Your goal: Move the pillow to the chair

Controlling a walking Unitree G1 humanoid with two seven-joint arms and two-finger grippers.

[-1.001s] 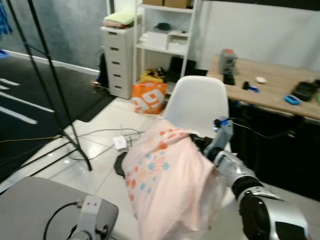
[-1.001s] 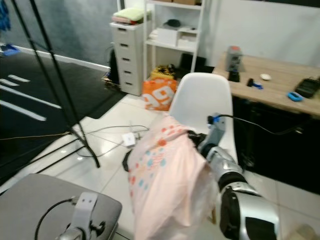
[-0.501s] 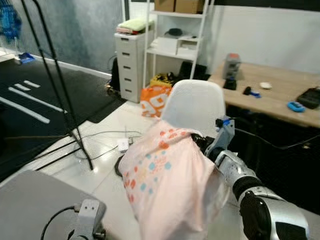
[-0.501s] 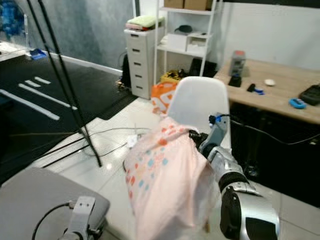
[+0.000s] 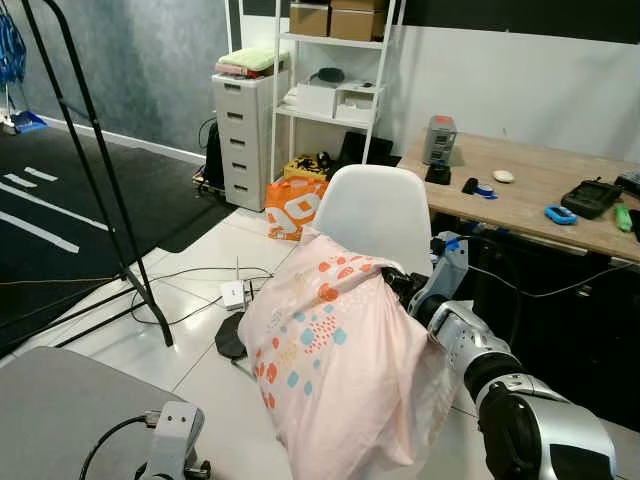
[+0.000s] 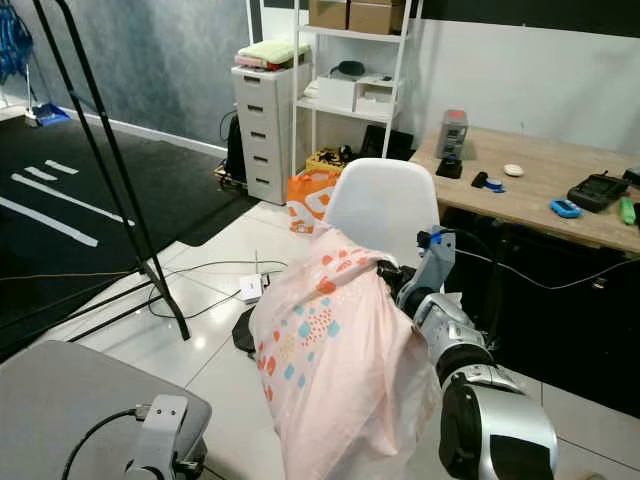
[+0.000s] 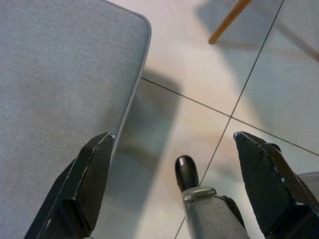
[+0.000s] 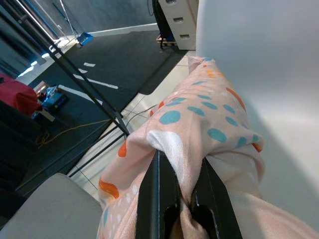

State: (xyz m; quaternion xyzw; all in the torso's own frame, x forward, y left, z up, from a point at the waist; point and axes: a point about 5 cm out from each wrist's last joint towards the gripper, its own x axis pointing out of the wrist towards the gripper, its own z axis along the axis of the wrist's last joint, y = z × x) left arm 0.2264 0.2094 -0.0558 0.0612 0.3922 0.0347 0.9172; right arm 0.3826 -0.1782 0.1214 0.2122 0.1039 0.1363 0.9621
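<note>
On the left, the left gripper [image 7: 177, 186] hangs low over the floor [image 7: 209, 89], next to a grey cushion [image 7: 60, 74]. Its two black fingers [image 7: 87, 179] are wide apart and hold nothing. That arm is just waiting.

In the middle, the pillow [image 5: 335, 365] is up in the air. It is pink with orange and blue dots. It hangs down like a soft bag, in front of the chair [image 5: 375, 215].

On the right, the right gripper [image 8: 174, 199] has the pillow. Its fingers are pinched tight on a fold of the cloth near the top.

So the pick-up part looks done. The pillow is off the ground and carried close to the white chair. In the right wrist view the white chair is just beside the cloth. But the pillow is not on the seat yet. I think what is left is to bring it over the seat, lower it, and let go.
</note>
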